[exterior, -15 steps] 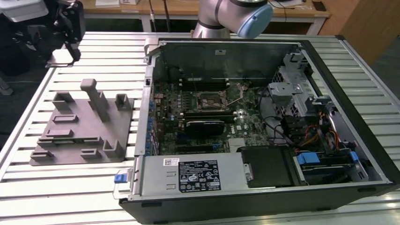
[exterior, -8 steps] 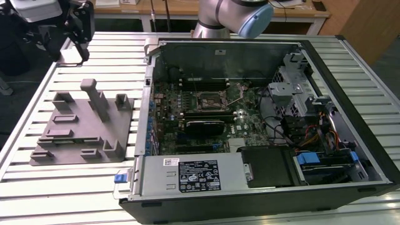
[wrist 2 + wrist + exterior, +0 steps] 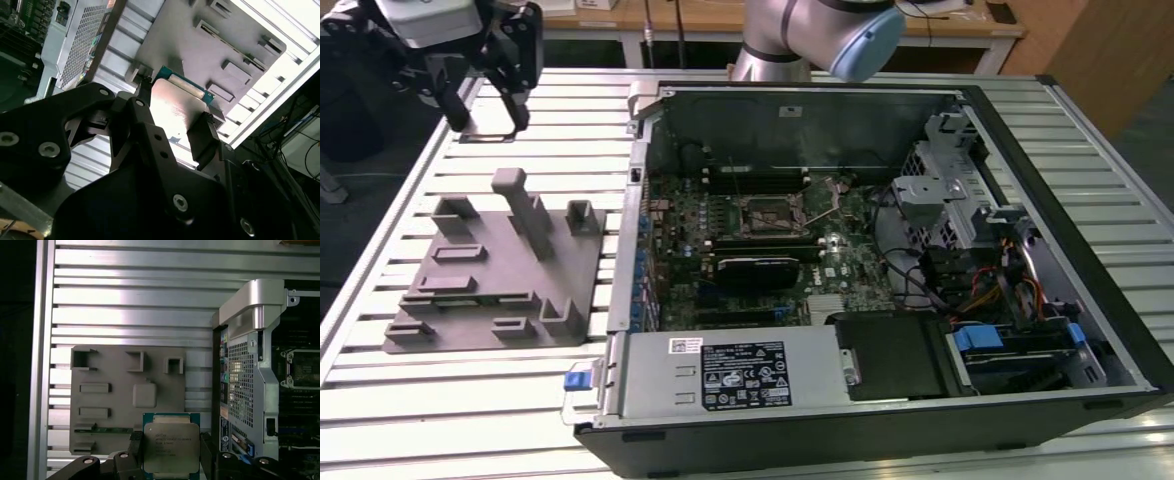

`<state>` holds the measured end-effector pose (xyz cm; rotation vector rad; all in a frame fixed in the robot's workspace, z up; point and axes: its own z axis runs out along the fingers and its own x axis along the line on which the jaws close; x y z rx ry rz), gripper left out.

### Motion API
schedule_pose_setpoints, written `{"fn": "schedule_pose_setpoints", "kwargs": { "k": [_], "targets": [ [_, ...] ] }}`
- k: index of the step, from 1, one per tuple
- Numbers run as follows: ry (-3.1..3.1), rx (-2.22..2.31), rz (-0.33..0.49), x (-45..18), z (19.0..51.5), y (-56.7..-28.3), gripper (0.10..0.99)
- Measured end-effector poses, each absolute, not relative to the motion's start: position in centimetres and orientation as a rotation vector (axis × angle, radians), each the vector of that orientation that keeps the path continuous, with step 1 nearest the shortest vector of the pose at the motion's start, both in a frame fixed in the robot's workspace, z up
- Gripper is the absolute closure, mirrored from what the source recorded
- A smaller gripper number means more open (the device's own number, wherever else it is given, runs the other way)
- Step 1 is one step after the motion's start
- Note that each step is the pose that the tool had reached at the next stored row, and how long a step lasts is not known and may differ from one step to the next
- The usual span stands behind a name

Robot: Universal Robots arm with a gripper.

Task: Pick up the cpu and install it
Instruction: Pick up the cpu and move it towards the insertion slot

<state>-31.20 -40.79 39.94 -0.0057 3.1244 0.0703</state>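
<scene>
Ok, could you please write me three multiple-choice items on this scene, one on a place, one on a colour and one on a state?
1. Where is the cpu? A) held in the gripper B) in the socket C) on the table
2. What colour is the tabbed block? A) red B) grey C) yellow
3. The computer case is: A) closed B) standing upright C) open
Answers: 1 A, fingers clamp it in both wrist views; 2 B, plainly grey; 3 C, motherboard exposed.

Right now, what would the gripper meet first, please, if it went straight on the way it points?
Probably the grey fixture block, lying beyond the gripper and its cpu in the first wrist view; depth unclear.
</scene>
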Motion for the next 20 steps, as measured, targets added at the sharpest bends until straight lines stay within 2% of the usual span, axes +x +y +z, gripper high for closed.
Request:
{"fn": "schedule_pose_setpoints", "kwargs": {
  "k": [20],
  "targets": [
    [3.124, -0.006, 0.07, -26.8, 39.9, -40.8, 0.545]
  ]
}}
